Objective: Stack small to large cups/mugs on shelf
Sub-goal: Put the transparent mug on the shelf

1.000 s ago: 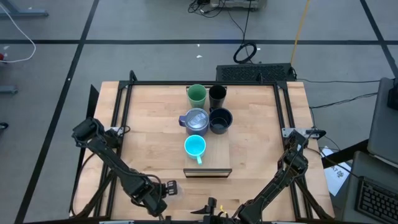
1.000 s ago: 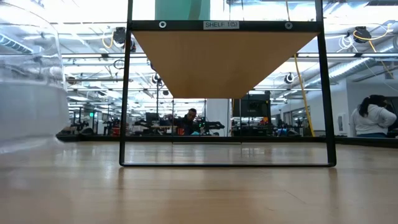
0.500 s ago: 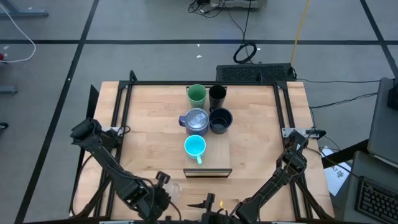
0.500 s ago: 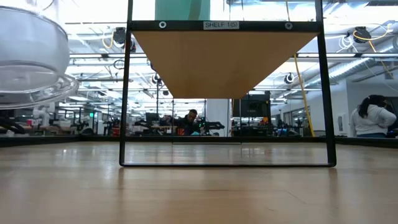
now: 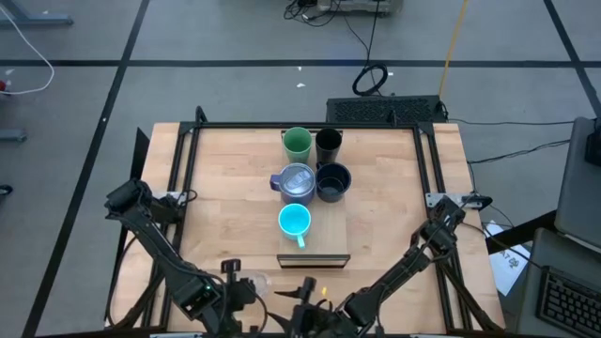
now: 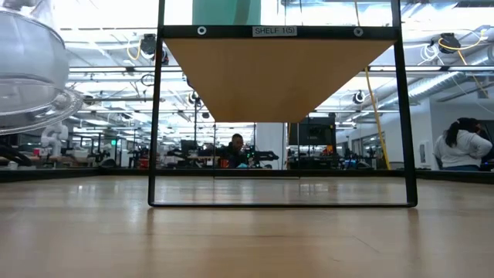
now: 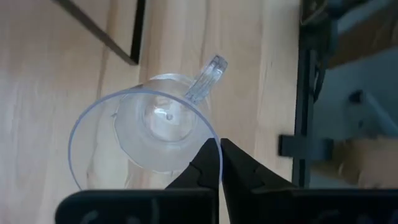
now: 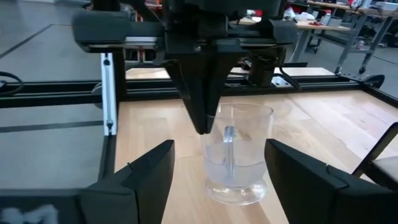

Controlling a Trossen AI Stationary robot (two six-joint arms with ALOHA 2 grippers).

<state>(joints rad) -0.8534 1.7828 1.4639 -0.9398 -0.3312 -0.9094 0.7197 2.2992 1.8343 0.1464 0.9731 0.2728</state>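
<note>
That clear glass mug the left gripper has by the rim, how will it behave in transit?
The clear glass mug is probably rigid and fragile, so avoid knocks. Its smooth wall looks slippery, and the left gripper is shut on just one spot of the rim, so it may swing or slip if jerked. The open right gripper brackets it and might steady it.

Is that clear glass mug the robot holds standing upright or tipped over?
Upright. The right wrist view shows the clear glass mug mouth up, base down, with the left tool pinching its rim from above.
</note>
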